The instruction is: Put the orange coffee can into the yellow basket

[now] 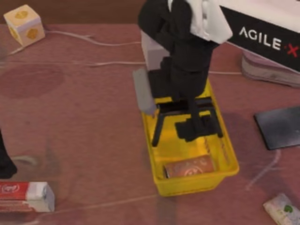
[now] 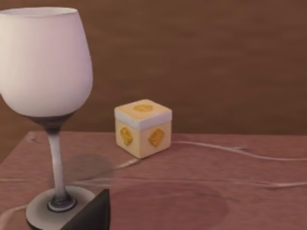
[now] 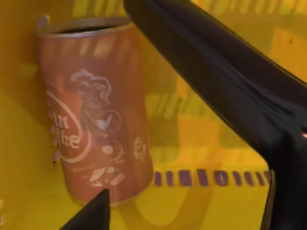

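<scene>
The orange coffee can (image 1: 190, 166) lies on its side on the floor of the yellow basket (image 1: 197, 185), at the basket's near end. In the right wrist view the can (image 3: 96, 115) is on the left, with pale markings and a dark top, against the yellow wall (image 3: 216, 143). My right gripper (image 1: 194, 129) hangs above the basket's middle, open, apart from the can, with nothing between its fingers (image 3: 136, 225). The black handle (image 3: 216, 62) crosses in front of it. My left gripper (image 1: 4, 164) rests at the table's left edge, open (image 2: 194, 225).
A cream cube (image 1: 24, 24) with yellow marks sits at the back left, next to a wine glass (image 2: 45, 62). A grey box (image 1: 145, 89) touches the basket's far left corner. A red and white carton (image 1: 26, 196), a black slab (image 1: 280, 126) and a purple-rimmed tray (image 1: 267, 70) lie around.
</scene>
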Available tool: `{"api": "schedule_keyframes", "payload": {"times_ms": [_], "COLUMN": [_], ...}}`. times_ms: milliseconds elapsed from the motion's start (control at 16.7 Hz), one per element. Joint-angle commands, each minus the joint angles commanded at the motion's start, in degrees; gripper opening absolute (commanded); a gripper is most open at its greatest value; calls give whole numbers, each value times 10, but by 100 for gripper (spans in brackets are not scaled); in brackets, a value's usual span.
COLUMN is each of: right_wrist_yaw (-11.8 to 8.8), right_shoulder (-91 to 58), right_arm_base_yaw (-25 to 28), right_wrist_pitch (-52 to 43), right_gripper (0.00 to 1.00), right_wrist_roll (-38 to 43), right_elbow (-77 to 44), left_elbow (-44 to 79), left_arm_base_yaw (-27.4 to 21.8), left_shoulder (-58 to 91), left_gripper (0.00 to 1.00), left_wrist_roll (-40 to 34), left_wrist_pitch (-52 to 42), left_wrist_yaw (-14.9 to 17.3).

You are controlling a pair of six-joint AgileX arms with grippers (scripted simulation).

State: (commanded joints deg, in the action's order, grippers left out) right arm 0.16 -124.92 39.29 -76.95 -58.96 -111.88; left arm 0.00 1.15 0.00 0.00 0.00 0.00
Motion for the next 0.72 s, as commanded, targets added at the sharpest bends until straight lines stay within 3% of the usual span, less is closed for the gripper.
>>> {"api": "schedule_keyframes", "payload": {"times_ms": [240,720], "right_wrist_yaw": [0,0], "right_shoulder": [0,0], "right_arm_base_yaw": [0,0], "right_wrist_pitch": [2,2], "right_gripper": [100,40], "right_wrist_roll": [0,0], "right_elbow": [3,3], "left_elbow": [0,0], "left_arm_base_yaw": [0,0], "left_shoulder": [0,0], "left_gripper": [100,100], "left_wrist_roll": [0,0], "left_wrist_pitch": [0,0], "left_wrist_yaw": [0,0]}}
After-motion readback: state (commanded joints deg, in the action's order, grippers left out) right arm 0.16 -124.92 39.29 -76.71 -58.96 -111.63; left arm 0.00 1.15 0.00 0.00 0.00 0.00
